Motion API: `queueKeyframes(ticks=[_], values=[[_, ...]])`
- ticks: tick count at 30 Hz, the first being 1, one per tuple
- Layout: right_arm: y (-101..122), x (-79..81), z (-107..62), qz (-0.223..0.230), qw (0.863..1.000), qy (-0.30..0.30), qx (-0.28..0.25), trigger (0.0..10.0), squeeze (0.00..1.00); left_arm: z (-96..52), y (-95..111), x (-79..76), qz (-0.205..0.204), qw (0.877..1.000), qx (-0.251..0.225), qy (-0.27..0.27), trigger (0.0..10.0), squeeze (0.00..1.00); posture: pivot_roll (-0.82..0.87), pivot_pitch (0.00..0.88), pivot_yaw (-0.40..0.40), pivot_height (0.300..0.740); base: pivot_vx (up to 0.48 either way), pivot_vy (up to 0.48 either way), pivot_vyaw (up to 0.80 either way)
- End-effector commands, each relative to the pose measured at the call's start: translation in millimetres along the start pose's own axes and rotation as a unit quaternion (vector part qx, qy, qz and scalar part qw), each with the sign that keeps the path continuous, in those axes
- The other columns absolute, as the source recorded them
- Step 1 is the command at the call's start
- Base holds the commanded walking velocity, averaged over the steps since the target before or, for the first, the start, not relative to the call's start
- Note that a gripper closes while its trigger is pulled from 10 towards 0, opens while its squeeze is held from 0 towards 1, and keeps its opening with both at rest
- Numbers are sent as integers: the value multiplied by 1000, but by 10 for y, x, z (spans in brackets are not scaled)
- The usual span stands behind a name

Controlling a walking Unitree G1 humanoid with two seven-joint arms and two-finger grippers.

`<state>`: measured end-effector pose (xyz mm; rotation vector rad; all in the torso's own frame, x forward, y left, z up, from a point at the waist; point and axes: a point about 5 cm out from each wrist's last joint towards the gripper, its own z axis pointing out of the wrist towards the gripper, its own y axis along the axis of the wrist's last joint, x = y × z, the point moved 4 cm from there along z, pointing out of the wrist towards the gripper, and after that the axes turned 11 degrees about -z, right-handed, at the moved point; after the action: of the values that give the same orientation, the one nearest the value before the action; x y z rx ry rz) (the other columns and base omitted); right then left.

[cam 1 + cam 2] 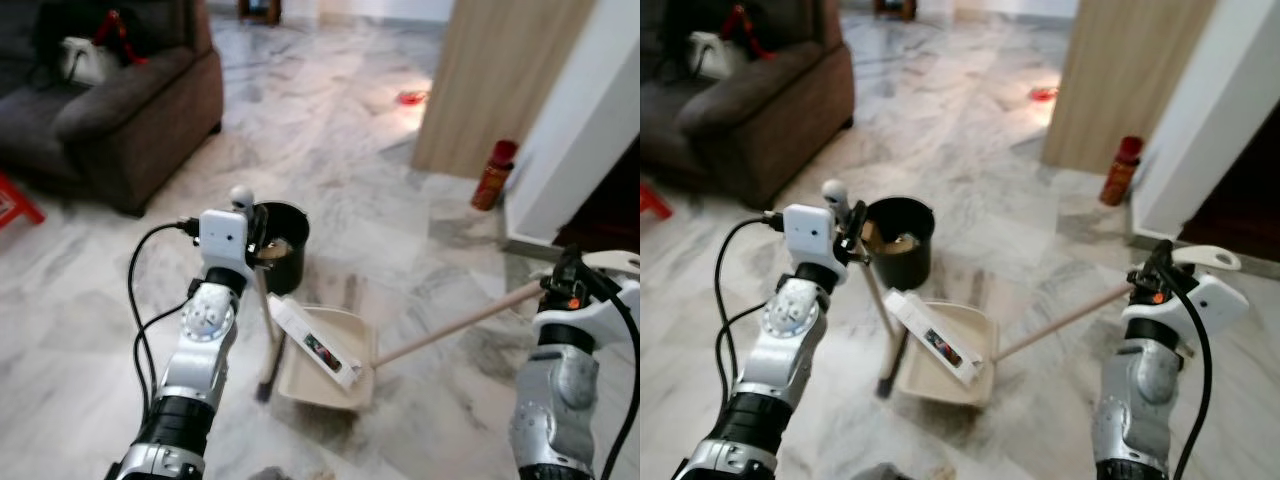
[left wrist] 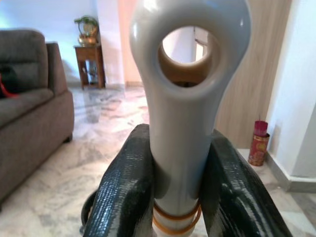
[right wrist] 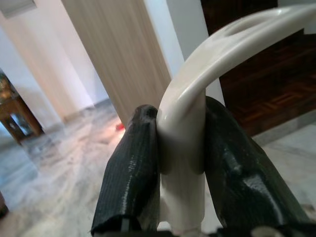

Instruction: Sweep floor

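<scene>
Both tools grip handles; dustpan [image 1: 325, 360] sits beside black bin [image 1: 280, 245].

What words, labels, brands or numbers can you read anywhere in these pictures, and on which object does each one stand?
No text can be read.
Flat white box lying in the dustpan: a dark printed patch, too small and blurred to read.
Red canister by the wall: gold markings, too blurred to read.

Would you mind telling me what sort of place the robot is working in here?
Most likely a home living room: a dark sofa on a polished marble floor, with a small wooden side table by the wall.
</scene>
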<state>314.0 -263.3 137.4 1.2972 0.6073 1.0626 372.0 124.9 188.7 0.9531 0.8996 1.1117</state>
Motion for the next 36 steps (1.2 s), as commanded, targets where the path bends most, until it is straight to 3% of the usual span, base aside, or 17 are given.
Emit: queueKeyframes(ticks=[1,6,10,36], values=[[111,-5,43,11,1000,-4,-21,10000,0,24,119,20,10,1000,-21,2,10000,400,59,137,-4,740,0,360,0],[105,5,54,14,1000,1,-18,10000,0,23,127,37,12,1000,-21,4,10000,404,61,137,-7,740,0,364,0],[104,16,59,15,1000,2,-17,10000,0,20,131,38,11,1000,-22,5,10000,408,62,137,-11,740,0,362,-800],[105,37,67,13,1000,5,-16,10000,0,-4,134,40,11,1000,-21,9,10000,416,66,141,-20,740,0,362,0]])
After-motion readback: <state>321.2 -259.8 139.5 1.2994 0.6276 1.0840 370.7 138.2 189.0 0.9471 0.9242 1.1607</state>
